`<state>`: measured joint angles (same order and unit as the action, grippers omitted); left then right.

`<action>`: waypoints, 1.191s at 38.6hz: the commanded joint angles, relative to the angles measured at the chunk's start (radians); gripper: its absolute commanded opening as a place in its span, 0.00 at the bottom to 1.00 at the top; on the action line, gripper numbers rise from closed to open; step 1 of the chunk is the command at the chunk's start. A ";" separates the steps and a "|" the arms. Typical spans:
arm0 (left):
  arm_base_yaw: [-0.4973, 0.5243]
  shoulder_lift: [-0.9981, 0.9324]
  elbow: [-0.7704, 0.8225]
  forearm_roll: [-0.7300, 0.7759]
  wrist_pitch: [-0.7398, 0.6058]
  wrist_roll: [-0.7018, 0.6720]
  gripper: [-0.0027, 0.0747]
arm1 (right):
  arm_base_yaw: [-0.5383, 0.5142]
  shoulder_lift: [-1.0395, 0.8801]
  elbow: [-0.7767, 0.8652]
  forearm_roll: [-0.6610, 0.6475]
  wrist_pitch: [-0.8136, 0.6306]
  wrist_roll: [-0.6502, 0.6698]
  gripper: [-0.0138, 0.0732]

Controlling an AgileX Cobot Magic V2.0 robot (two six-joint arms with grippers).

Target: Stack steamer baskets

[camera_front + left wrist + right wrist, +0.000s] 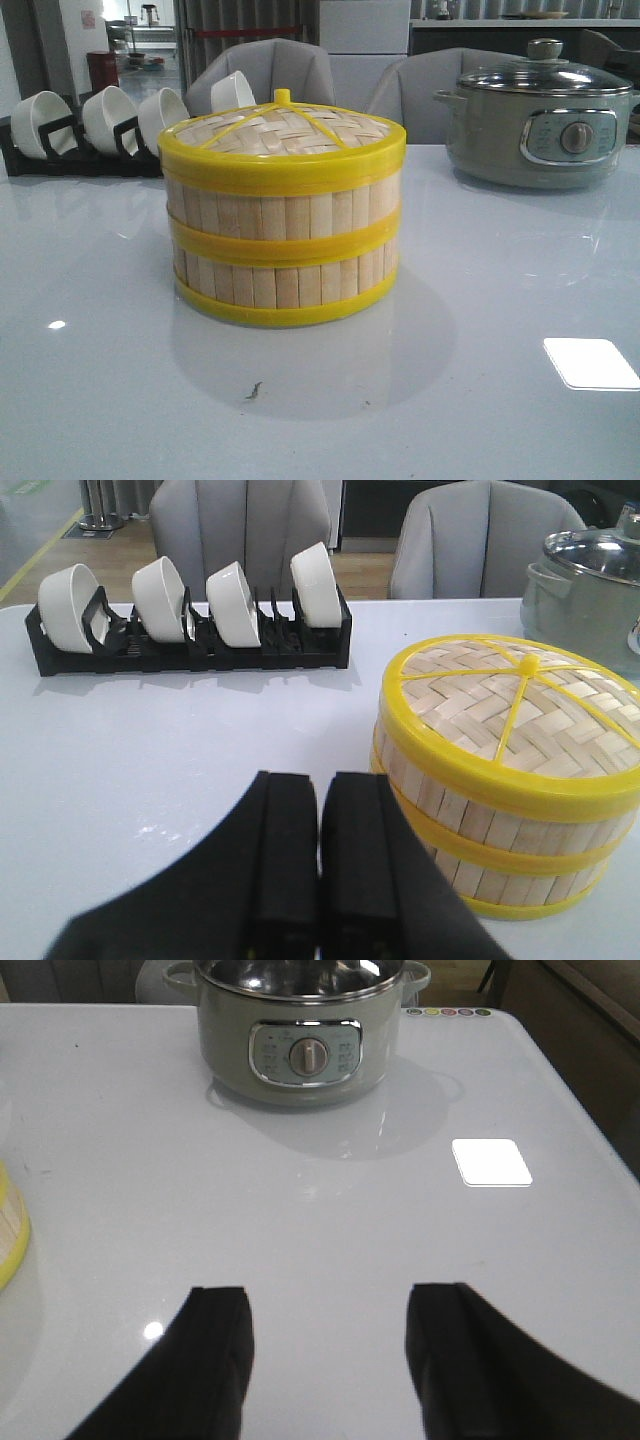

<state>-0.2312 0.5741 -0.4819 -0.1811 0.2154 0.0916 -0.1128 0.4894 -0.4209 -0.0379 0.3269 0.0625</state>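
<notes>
Steamer baskets (283, 245) already sat stacked mid-table, one on the other, woven lid (285, 130) on top. Looked done, nothing obvious left. Left gripper (318, 830) was clenched on nothing, just beside the stack, not touching. Right gripper (330, 1345) spread apart, empty, over bare table facing the electric pot (305, 1030).

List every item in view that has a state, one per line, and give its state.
steamer baskets: stacked one on the other, woven lid on top
electric pot: glass lid on
white bowls: standing on edge in the black rack
left gripper: shut, empty, beside the baskets
right gripper: open, empty
</notes>
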 commanded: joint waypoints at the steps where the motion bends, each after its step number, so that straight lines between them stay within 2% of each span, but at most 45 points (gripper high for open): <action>1: -0.002 0.000 -0.029 -0.010 -0.095 -0.007 0.15 | -0.017 -0.071 0.058 -0.005 -0.131 -0.011 0.69; 4: -0.002 0.000 -0.029 -0.010 -0.095 -0.007 0.15 | -0.021 -0.118 0.110 -0.005 -0.149 -0.011 0.67; 6: -0.002 0.000 -0.029 -0.010 -0.095 -0.007 0.15 | -0.021 -0.142 0.135 -0.005 -0.155 -0.011 0.60; 9: -0.002 0.000 -0.029 -0.010 -0.095 -0.007 0.15 | -0.021 -0.165 0.149 -0.005 -0.159 -0.011 0.45; 10: -0.002 0.000 -0.029 -0.010 -0.095 -0.007 0.15 | -0.021 -0.171 0.149 -0.005 -0.159 -0.011 0.35; 11: -0.002 0.000 -0.029 -0.010 -0.095 -0.007 0.15 | -0.021 -0.174 0.149 -0.005 -0.159 -0.011 0.30; 12: -0.002 0.000 -0.029 -0.010 -0.095 -0.007 0.15 | -0.021 -0.176 0.149 -0.005 -0.159 -0.011 0.21; 15: -0.002 0.000 -0.029 -0.010 -0.095 -0.007 0.15 | -0.021 -0.178 0.149 -0.005 -0.162 -0.011 0.25; 46: -0.002 0.000 -0.029 -0.010 -0.095 -0.007 0.15 | -0.021 -0.178 0.149 -0.005 -0.155 -0.011 0.24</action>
<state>-0.2312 0.5741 -0.4819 -0.1811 0.2154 0.0916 -0.1271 0.3049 -0.2444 -0.0379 0.2599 0.0625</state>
